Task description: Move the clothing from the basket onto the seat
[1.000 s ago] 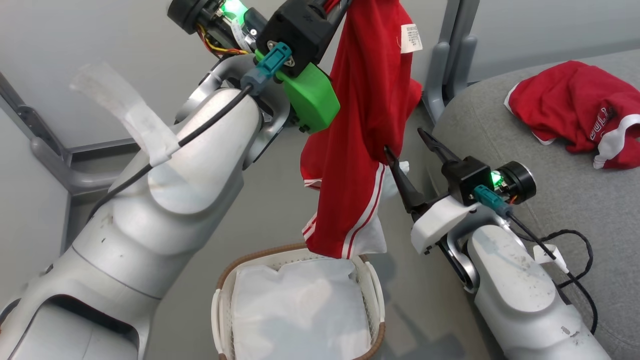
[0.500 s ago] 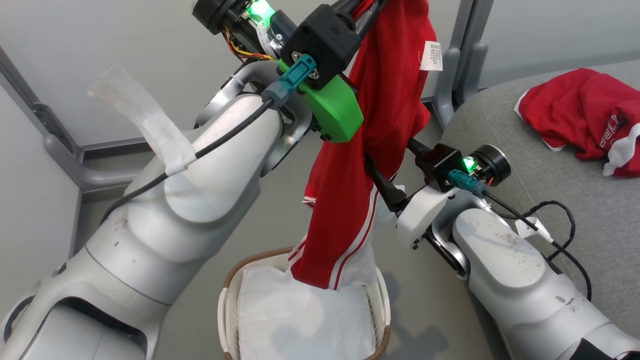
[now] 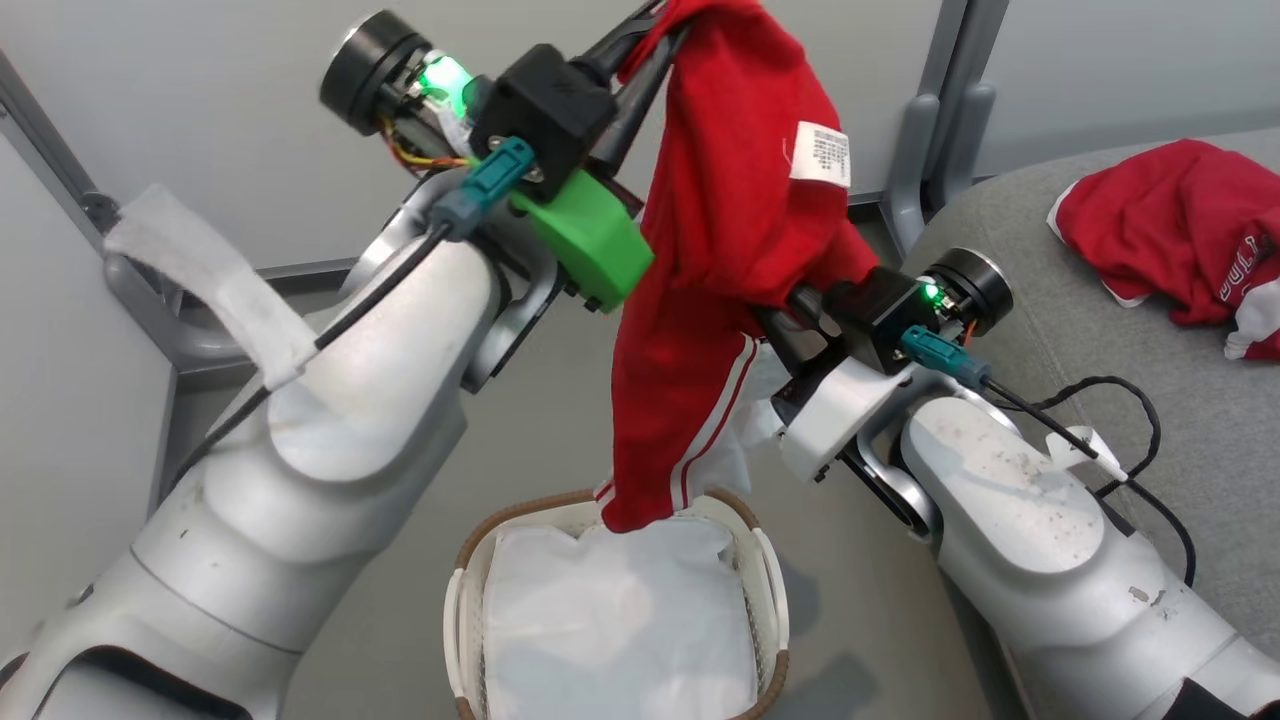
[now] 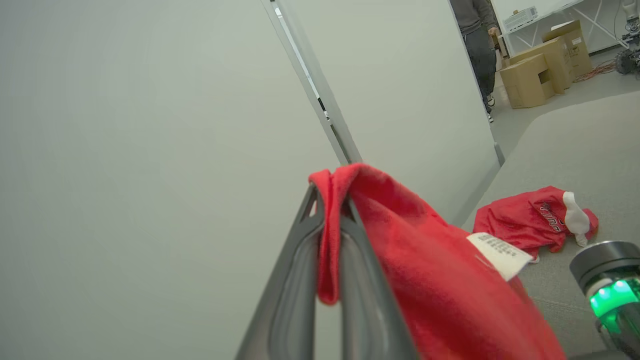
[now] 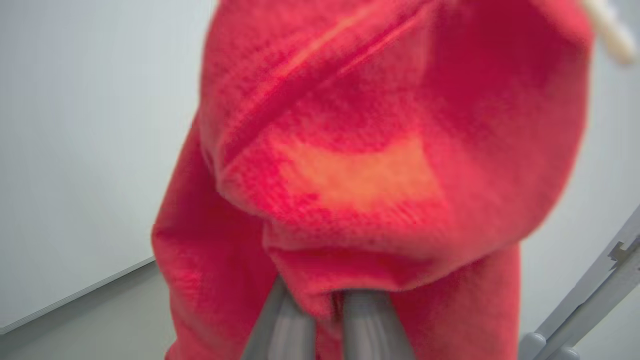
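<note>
Red garment (image 3: 720,260) with white side stripes, hanging in the air over the basket (image 3: 768,590), held in two places. Top fold pinched by the left gripper (image 4: 330,195), fingers (image 4: 295,280) pressed together on the cloth, high up before the grey partition wall (image 4: 150,150). Midway down, right gripper (image 5: 325,305) buried in the same cloth: fingers (image 5: 280,325) close together with a red fold caught between them, tips hidden under the fabric. White label (image 3: 820,153) sewn near the top of the cloth, facing outward. Lower end of the cloth down at the far rim of the basket; touching it or just above, cannot tell.

Basket upright on the floor (image 3: 560,420), near the rounded edge of the seat (image 3: 1230,450), between the two forearms. White sheet (image 3: 620,630) spread across its inside from rim to rim.

Second red garment (image 3: 1170,230), crumpled, with white trim and lettering, lying on top of the seat, well in from the edge nearest the basket and well apart from the hanging one.

Beyond the far end of the seat in the left wrist view, a person (image 4: 475,30) in dark clothes beside cardboard boxes (image 4: 540,75).
</note>
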